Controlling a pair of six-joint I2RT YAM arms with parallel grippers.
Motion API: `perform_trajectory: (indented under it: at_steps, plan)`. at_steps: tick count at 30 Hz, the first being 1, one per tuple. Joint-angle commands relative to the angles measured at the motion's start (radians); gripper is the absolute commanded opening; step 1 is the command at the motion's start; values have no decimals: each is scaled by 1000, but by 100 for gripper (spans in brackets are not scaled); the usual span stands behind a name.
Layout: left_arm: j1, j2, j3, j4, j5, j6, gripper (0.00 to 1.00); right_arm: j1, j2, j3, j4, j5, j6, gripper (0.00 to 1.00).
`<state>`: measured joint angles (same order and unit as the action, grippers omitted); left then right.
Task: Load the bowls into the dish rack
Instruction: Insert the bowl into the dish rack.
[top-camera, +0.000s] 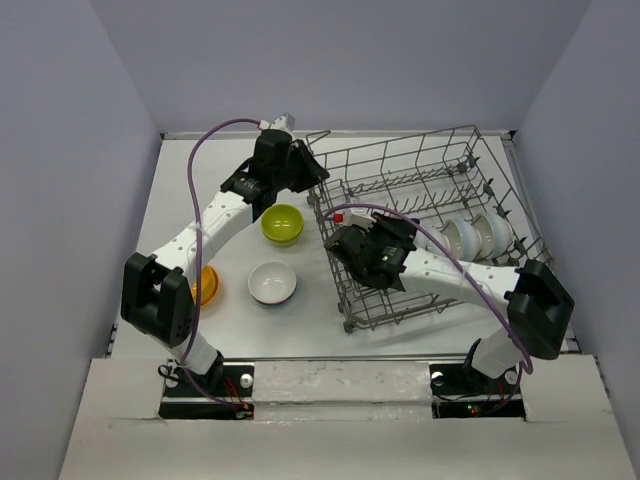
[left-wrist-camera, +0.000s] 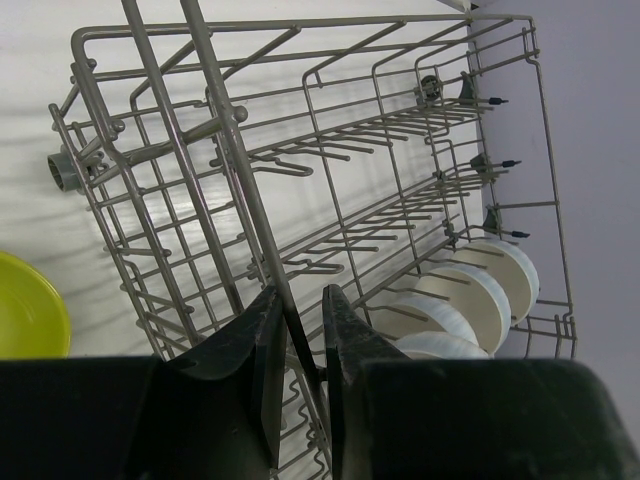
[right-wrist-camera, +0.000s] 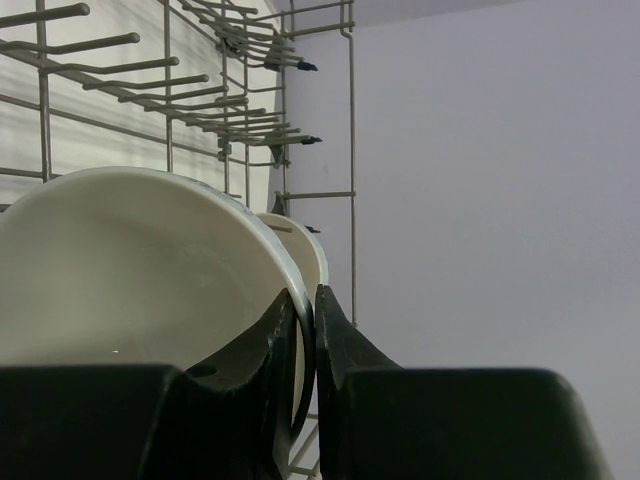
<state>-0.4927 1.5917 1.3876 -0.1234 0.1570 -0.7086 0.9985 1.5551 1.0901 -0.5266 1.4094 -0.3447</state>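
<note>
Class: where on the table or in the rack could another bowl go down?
Free: the table strip between the loose white bowl and the near edge; the dish rack's far tine rows. Crowded: its right end, where bowls stand.

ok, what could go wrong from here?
1. The right gripper pinches the white bowl by its rim only. It could slip, or knock the bowl behind on release.
2. The left gripper is clamped on a dish rack wire. Any tug may shift the rack and the racked bowls.
</note>
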Motion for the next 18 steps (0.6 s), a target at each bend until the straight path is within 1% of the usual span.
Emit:
perform_trajectory:
  at_steps: [1, 8, 11, 12, 14, 16, 18]
  plan:
    - [22, -96, 11, 82, 7, 55, 0, -3, 59, -105, -52, 157, -20, 16]
    - [22, -96, 13, 80, 4, 55, 0, -3, 40, -85, -38, 100, -1, 32]
    - [22, -98, 11, 79, 4, 55, 0, -3, 43, -81, -36, 88, 13, 35]
    - [22, -98, 11, 80, 4, 55, 0, 8, 45, -78, -38, 86, 16, 39]
    - [22, -98, 13, 80, 4, 55, 0, 8, 45, -73, -39, 74, 23, 41]
    - [22, -98, 13, 79, 3, 57, 0, 8, 45, -64, -44, 71, 30, 45]
    - [22, -98, 13, 79, 1, 58, 0, 17, 40, -42, -64, 48, 64, 47]
